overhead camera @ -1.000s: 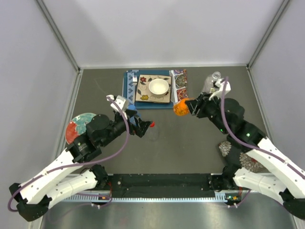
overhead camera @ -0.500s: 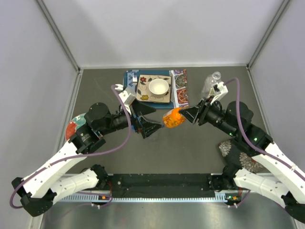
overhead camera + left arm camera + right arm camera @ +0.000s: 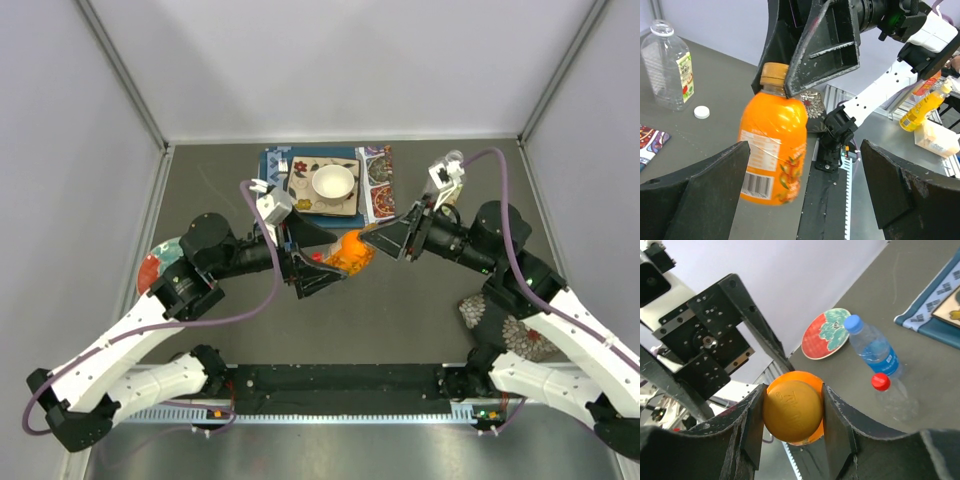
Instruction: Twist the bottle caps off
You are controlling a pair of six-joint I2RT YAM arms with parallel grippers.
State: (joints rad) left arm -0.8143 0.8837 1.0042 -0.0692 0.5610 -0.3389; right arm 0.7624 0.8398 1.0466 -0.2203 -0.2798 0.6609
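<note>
Right gripper (image 3: 384,238) clamps the orange cap (image 3: 791,411), bottle (image 3: 771,145) hanging mid-air, long axis 2-to-8 o'clock in the top view. Left gripper (image 3: 802,160), jaws wide apart, straddles the body from 8 o'clock, not touching yet.

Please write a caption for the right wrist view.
Right gripper shut on the orange cap; blue cap and red cap behind.
</note>
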